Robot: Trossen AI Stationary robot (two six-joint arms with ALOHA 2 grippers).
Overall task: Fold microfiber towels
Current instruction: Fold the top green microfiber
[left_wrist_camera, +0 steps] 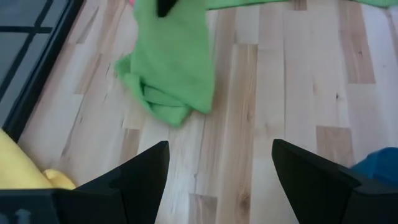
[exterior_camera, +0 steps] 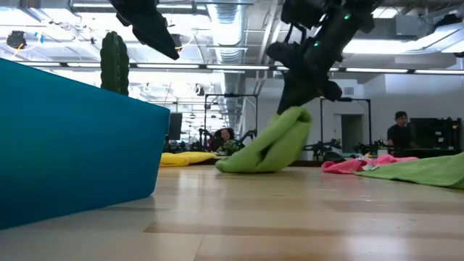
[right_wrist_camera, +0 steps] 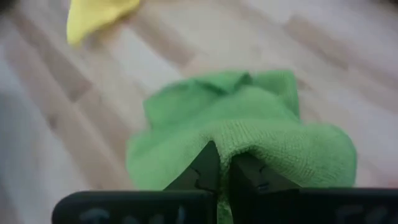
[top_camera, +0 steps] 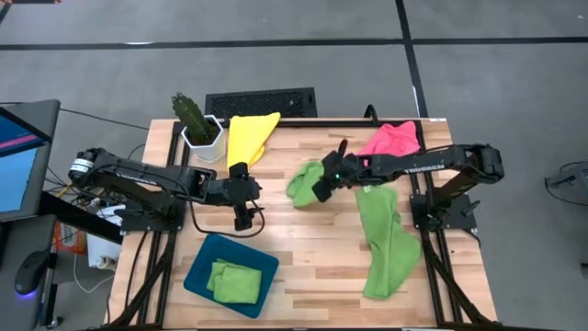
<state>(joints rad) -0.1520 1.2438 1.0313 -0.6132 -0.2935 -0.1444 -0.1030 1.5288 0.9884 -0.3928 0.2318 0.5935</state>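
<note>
Fold in progress. The right gripper (top_camera: pixel 323 187) pinches an edge of a lime green towel (top_camera: pixel 304 181) between nearly closed fingers, the bunched cloth hanging below it onto the table (top_camera: pixel 312 248). The left gripper (top_camera: pixel 243 217) hovers beside it, wide open and empty. One folded green towel (top_camera: pixel 233 280) lies in the teal tray (top_camera: pixel 197 267) near the left gripper. A long green towel (top_camera: pixel 386 244), a pink towel (top_camera: pixel 395 140) and a yellow towel (top_camera: pixel 250 136) appear unfolded; most work remains.
</note>
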